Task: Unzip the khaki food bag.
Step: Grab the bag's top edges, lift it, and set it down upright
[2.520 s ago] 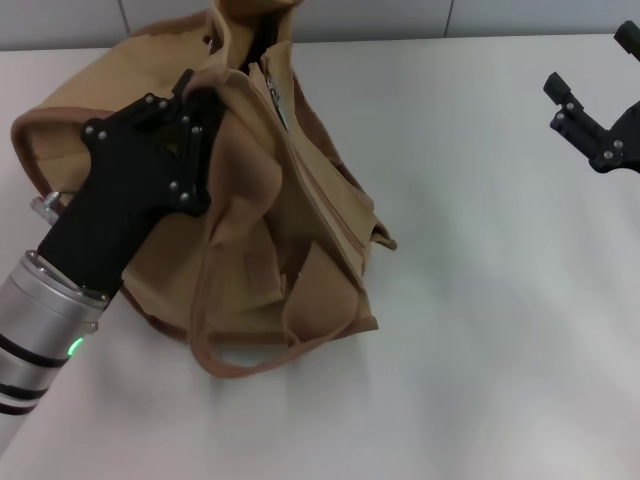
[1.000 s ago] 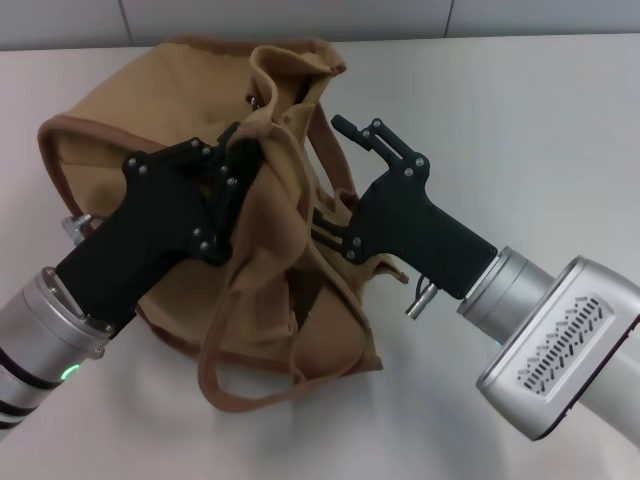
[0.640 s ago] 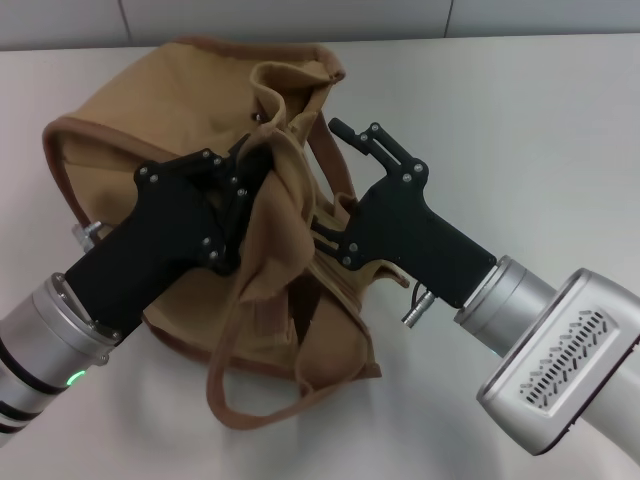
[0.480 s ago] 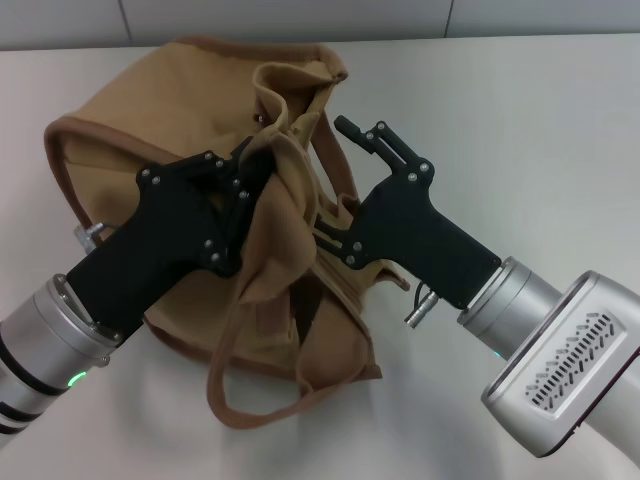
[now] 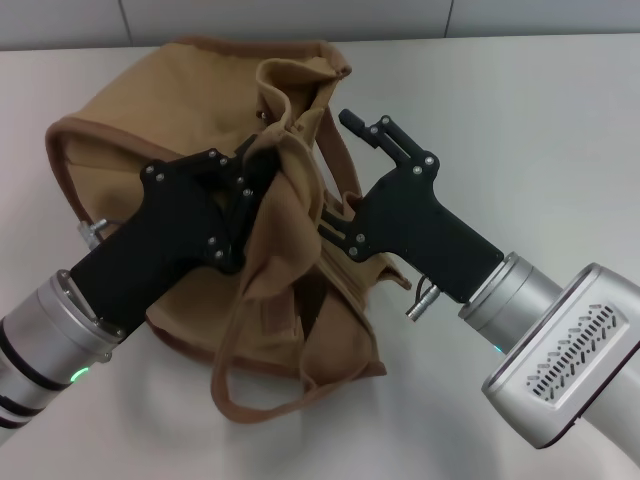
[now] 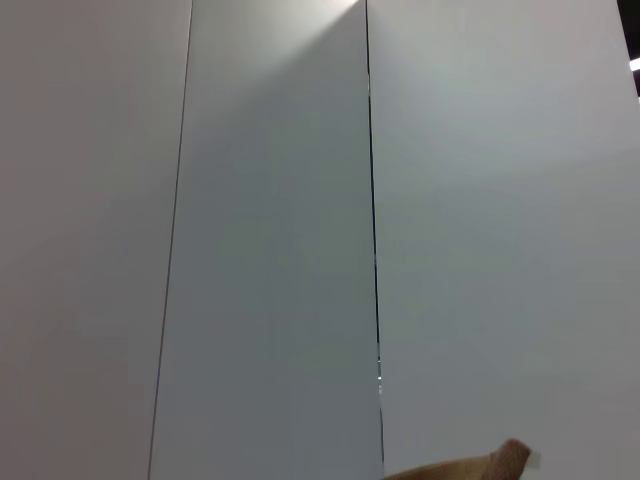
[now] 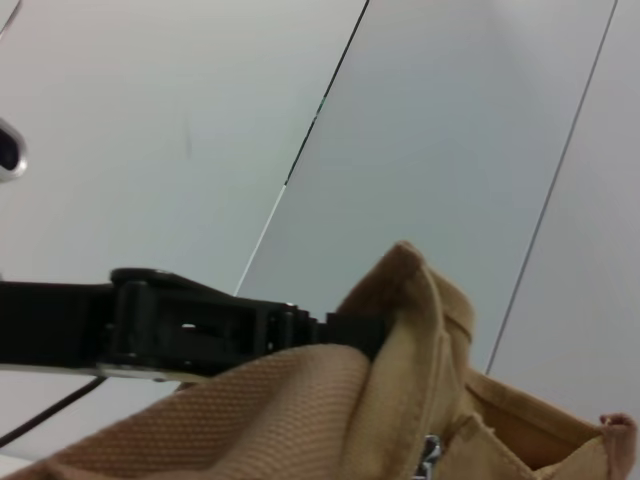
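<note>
The khaki food bag (image 5: 130, 130) lies slumped on the white table, left of centre in the head view. My left gripper (image 5: 258, 170) is shut on a bunched fold of the bag's top fabric and holds it up; its fingertips are buried in the cloth. My right gripper (image 5: 336, 170) is open against the bag's right side, one finger (image 5: 372, 133) sticking up past the brown strap, the other low by the pocket. The right wrist view shows tan cloth (image 7: 300, 420), a black finger (image 7: 200, 330) and a bit of metal (image 7: 430, 458). The left wrist view shows mostly wall panels and a tan scrap (image 6: 480, 467).
One strap handle (image 5: 262, 405) hangs in a loop toward the table's near side. The white table (image 5: 520, 120) stretches to the right and behind the bag. Grey wall panels (image 5: 300, 20) run along the back edge.
My right arm has come in from the far right to the bag's right side. My left gripper has lowered the bunched fabric and drawn it right. In the last half second both barely moved.
</note>
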{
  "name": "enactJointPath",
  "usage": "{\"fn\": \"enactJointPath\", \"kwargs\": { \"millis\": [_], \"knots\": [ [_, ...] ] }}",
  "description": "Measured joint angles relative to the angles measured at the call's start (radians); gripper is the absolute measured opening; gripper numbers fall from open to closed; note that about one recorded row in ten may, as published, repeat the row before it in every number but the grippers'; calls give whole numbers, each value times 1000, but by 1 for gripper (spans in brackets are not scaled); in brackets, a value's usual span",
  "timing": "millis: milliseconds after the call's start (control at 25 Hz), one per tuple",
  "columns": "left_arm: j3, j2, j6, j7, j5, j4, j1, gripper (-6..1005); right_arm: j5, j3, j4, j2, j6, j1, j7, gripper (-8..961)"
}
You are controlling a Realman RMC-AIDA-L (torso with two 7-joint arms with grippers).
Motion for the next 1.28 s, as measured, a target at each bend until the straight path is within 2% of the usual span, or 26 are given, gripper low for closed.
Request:
{"fn": "enactJointPath", "kwargs": {
  "millis": [360, 560, 800, 1000, 1280],
  "knots": [
    [0, 0, -22, 0, 0, 0, -17, 71, -6, -4, -7, 0, 3, 5, -5, 637],
    [0, 0, -25, 0, 0, 0, -27, 72, -7, -1, -13, 0, 4, 8, -5, 393],
    [-1, 0, -30, -1, 0, 0, -36, 73, -6, 1, -17, 0, 6, 10, -5, 152],
    [-6, 0, -26, -10, -1, 0, -37, 73, -1, 1, -18, 0, 6, 7, -6, -2],
    [-30, 0, -12, -10, -8, 0, -29, 75, 1, 7, -27, 0, 6, -16, 3, 16]
  ]
}}
